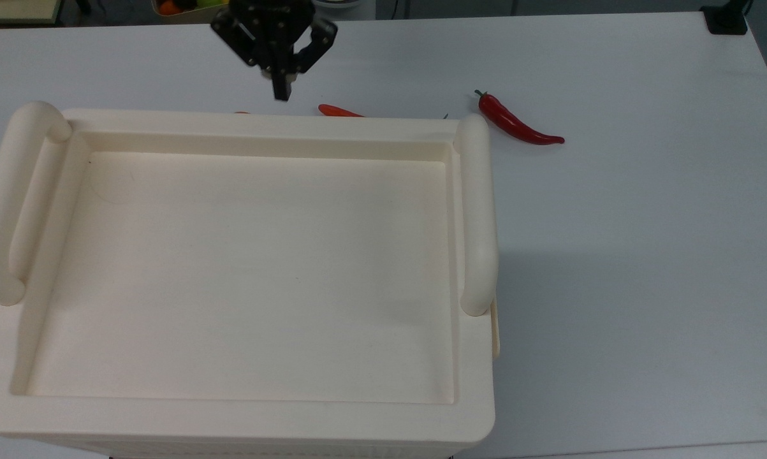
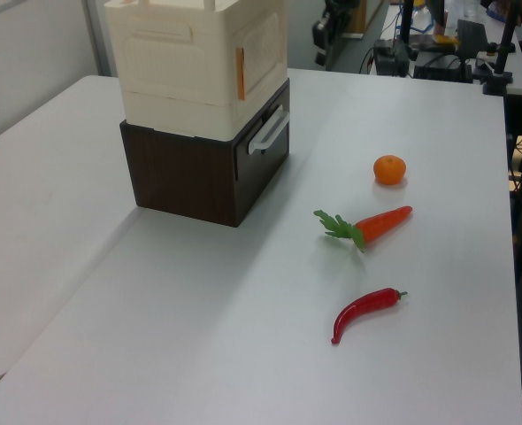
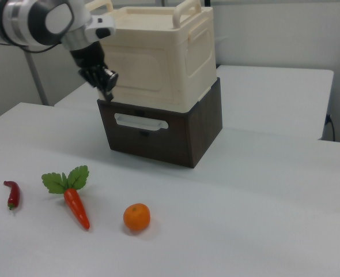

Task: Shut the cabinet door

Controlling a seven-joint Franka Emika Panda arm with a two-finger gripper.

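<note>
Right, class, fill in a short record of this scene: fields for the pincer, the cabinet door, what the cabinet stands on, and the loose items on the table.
pincer: shut, holding nothing, in the air off the cabinet's front, not touching it
cabinet door: looks flush with the front, closed
cabinet: cream, stands on a dark brown drawer unit
loose items: red chilli, carrot, orange
surface: white table
</note>
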